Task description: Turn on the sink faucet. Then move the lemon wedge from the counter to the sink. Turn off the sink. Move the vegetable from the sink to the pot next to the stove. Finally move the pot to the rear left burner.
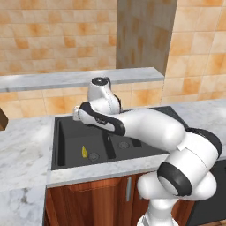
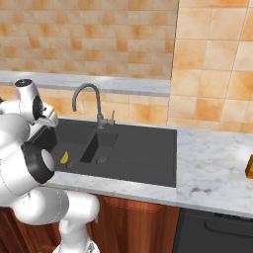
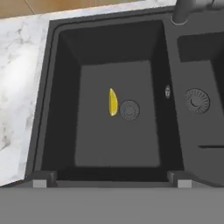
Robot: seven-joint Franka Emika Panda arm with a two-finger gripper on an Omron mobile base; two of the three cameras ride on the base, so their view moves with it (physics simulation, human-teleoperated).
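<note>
Lemon wedge [image 3: 113,102] lies flat on the floor of the larger sink [image 3: 65,131] basin, centre of the hand view, just left of the round drain [image 3: 130,110], near it and maybe touching, can't tell. In the left base view the wedge [image 1: 84,152] is lower left of centre; in the right base view [image 2: 64,157] it sits at the left, beside my arm. No water visible at the sink faucet [image 2: 88,101], whose gooseneck stands upper left of centre in the right base view, its base at the top right of the hand view [image 3: 183,12]. My fingers [image 3: 40,179] are spread fully wide, holding nothing, their tips rising at the bottom edge of the hand view, well above the wedge and looking down into the basin. My guess on handling: wedge is tiny, light, stiff enough to pinch, rind probably slick and maybe wet, so it could squirt sideways or skid toward the drain if I close off-centre. Thin curved shape, long axis running top to bottom in the hand view, so I'd take it across the narrow width at its middle, fingers either side, coming straight down. Basin walls are well clear of it on all sides, so there's room to descend. Marble table [image 3: 22,65] wraps the sink at the left of the hand view. Smaller basin with its own drain [image 3: 197,101] lies to the right.
</note>
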